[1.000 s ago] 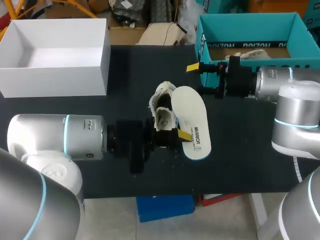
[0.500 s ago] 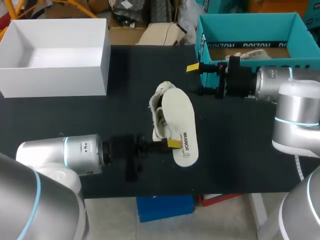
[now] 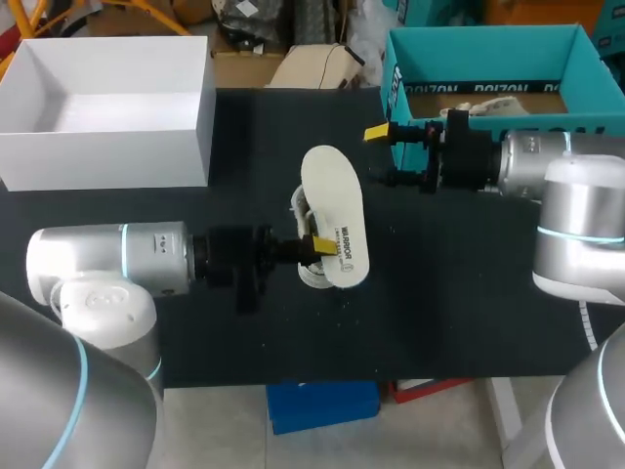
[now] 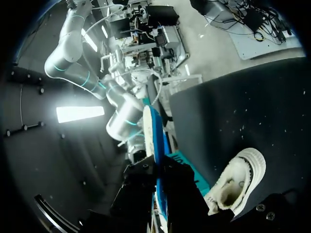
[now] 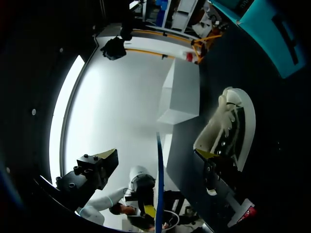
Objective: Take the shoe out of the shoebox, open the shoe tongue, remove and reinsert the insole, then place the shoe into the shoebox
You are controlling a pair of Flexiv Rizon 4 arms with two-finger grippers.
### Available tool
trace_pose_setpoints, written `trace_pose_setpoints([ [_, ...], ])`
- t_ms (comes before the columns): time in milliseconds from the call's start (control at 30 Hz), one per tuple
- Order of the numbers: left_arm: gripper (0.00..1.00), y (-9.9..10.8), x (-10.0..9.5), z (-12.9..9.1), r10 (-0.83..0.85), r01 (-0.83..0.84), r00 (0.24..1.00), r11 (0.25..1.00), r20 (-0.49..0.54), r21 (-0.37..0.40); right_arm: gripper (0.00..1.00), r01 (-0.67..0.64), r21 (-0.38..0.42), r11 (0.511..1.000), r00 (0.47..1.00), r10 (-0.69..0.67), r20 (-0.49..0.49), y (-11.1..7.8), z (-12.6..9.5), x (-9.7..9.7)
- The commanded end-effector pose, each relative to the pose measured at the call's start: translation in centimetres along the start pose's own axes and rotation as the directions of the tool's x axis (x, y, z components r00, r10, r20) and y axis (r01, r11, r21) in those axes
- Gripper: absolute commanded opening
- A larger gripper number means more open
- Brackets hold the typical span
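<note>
Head view, 1 insole (image 3: 330, 200) in L gripper (image 3: 322, 246), 1 shoe (image 3: 304, 208)

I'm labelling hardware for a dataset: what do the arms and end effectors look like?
The left arm and right arm are rounded silver-grey tubes with thin light-blue rings. The left end effector and right end effector are black and blocky, with yellow fingertips.

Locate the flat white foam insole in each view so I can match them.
Head view: white insole mid-table, held by the left gripper over the white lace-up shoe.
Left wrist view: insole edge-on inside that gripper, shoe beside it.
Right wrist view: insole just behind the shoe.
Shared landmark: the shoe.
</note>
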State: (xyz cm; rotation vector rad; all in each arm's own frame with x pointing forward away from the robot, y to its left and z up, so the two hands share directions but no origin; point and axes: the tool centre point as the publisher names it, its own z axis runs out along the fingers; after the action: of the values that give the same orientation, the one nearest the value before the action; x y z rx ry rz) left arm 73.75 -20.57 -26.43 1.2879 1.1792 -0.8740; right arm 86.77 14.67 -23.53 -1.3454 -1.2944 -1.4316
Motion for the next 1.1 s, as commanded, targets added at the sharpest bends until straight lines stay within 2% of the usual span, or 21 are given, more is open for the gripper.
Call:
trace_pose_setpoints([
  [33, 0.00, 2.8, 0.7, 0.2, 0.001, -0.001, 1.000, 0.998, -0.004, 0.061, 1.00, 0.000, -0.003, 1.000, 1.000, 0.000, 0.001, -0.1, 0.1, 0.0],
  [200, 0.00, 5.0, 1.8, 0.5, 0.000, 0.000, 1.000, 0.996, -0.005, 0.085, 1.00, 0.000, -0.003, 1.000, 1.000, 0.000, 0.001, -0.1, 0.1, 0.0],
  [367, 0.00, 6.3, 2.1, 0.9, 0.006, -0.006, 1.000, 0.995, 0.005, 0.099, 1.00, 0.000, -0.003, 1.000, 1.000, 0.000, 0.001, -0.1, 0.1, 0.0],
  [733, 0.00, 6.4, 1.9, 1.2, -0.001, -0.002, 1.000, 0.992, 0.025, 0.130, 1.00, 0.000, -0.003, 1.000, 1.000, 0.000, 0.001, -0.1, 0.1, 0.0],
  [800, 0.00, 6.4, 1.9, 1.2, -0.001, -0.002, 1.000, 0.992, 0.025, 0.130, 1.00, -0.001, 0.088, 0.996, 1.000, 0.001, 0.005, -0.1, 0.4, 0.0],
  [933, 0.00, 6.4, 1.9, 1.2, -0.001, -0.002, 1.000, 0.992, 0.025, 0.130, 1.00, -0.002, 0.215, 0.977, 1.000, 0.000, 0.007, -0.4, 0.7, 0.0],
  [1100, 0.00, 6.4, 1.9, 1.2, -0.001, -0.002, 1.000, 0.992, 0.025, 0.130, 1.00, -0.017, 0.290, 0.957, 1.000, 0.015, 0.009, -0.8, 0.9, -0.1],
])
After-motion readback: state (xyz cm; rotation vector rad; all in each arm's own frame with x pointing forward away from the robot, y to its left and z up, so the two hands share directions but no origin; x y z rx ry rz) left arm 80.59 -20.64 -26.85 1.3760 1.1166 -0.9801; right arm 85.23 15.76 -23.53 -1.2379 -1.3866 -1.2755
